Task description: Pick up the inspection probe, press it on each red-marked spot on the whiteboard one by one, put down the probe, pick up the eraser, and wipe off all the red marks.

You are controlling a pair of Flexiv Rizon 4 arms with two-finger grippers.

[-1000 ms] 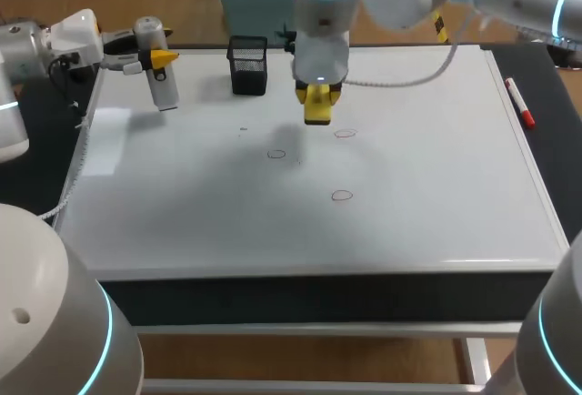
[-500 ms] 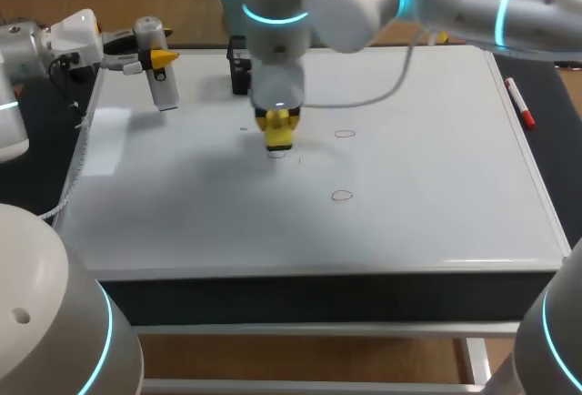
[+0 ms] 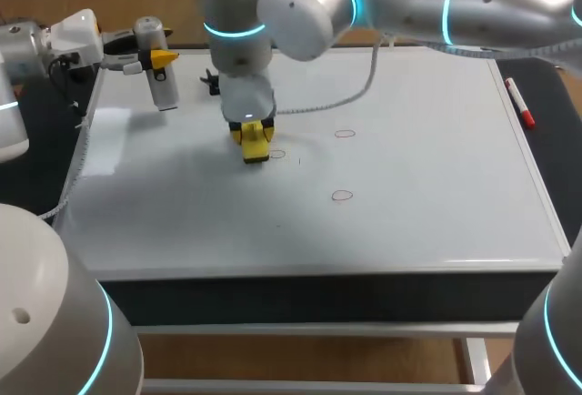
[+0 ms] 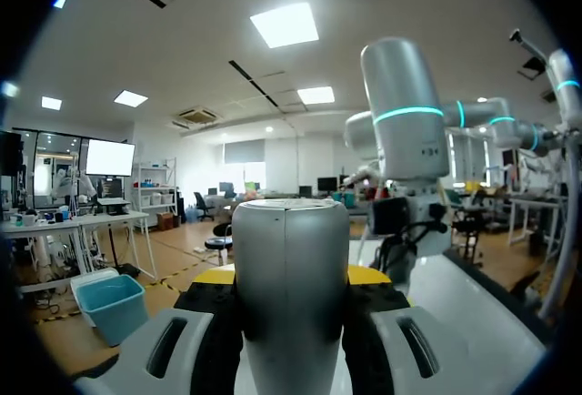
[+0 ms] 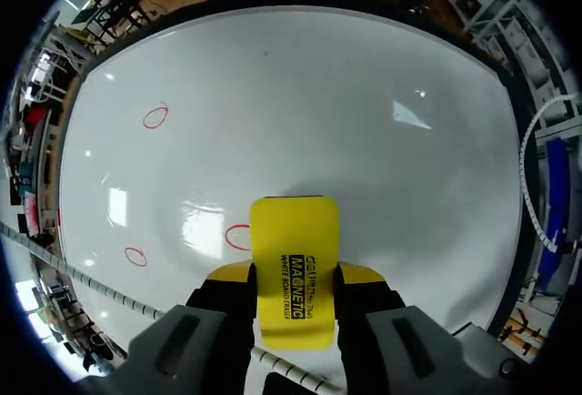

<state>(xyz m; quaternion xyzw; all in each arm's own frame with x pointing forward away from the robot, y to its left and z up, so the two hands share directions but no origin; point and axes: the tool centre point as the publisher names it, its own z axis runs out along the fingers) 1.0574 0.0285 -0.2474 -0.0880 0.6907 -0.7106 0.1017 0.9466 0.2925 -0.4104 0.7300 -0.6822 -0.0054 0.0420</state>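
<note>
The right fingers [image 5: 365,275] are clamping the eraser [image 5: 294,268] beside a red mark [image 5: 237,237]; the left fingers [image 4: 213,276] are gripping the probe [image 4: 291,295].

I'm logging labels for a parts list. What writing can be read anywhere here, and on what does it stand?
"MAGNETIC": black print on the yellow eraser, held in the right gripper.
The smaller line beneath it: too small to read for sure.
On the whiteboard: only red rings, no writing.
On the probe and the marker: nothing readable.
</note>
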